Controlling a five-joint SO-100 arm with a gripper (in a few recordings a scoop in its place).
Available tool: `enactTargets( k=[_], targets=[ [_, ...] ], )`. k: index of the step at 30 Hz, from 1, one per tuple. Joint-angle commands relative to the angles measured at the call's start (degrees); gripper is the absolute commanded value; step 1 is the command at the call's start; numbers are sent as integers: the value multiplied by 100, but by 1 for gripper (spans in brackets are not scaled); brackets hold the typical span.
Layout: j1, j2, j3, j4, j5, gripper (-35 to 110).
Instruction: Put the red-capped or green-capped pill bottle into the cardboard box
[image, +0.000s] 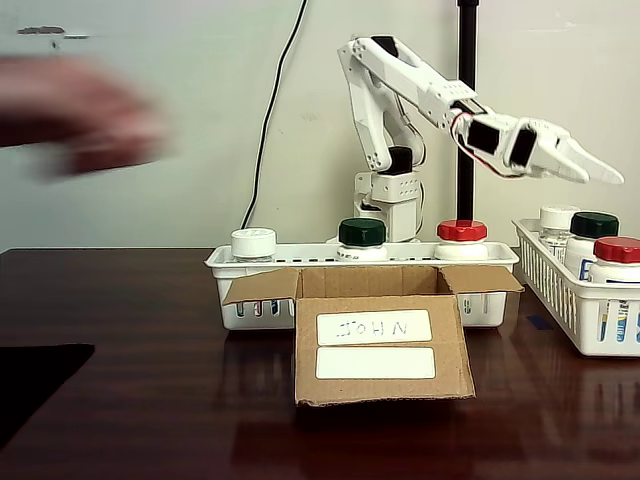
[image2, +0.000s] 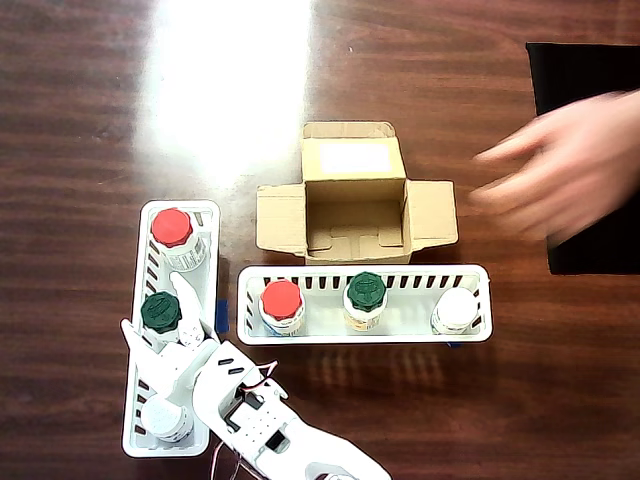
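Note:
The brown cardboard box (image: 380, 345) (image2: 355, 205) stands open and empty mid-table, flaps spread, two white labels on its front. Behind it in the fixed view a long white basket (image: 480, 305) (image2: 400, 332) holds a red-capped bottle (image: 461, 236) (image2: 281, 300), a green-capped bottle (image: 361, 236) (image2: 365, 292) and a white-capped bottle (image: 253, 243) (image2: 455, 310). A second white basket (image: 575, 320) (image2: 205, 215) holds another red-capped bottle (image: 617, 255) (image2: 172, 228), green-capped bottle (image: 594, 228) (image2: 160, 318) and white-capped bottle (image: 557, 220) (image2: 165, 420). My gripper (image: 600, 178) (image2: 152, 305) hangs open well above this second basket, over its green-capped bottle, holding nothing.
A person's blurred hand (image: 80, 115) (image2: 560, 180) hovers over the table on the side away from my arm. A black mat (image: 30, 380) (image2: 585, 70) lies under it. A black pole (image: 466, 120) stands behind my arm's base.

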Motion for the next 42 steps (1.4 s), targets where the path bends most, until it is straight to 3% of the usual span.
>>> enactTargets(
  k=[1, 15, 32, 42],
  targets=[
    [158, -141, -123, -475, 9, 73],
    [378, -633, 308, -1195, -369, 73],
    [-44, 53, 158, -686, -1230, 73],
    [229, -1644, -79, -1960, -1187, 73]
  ],
)
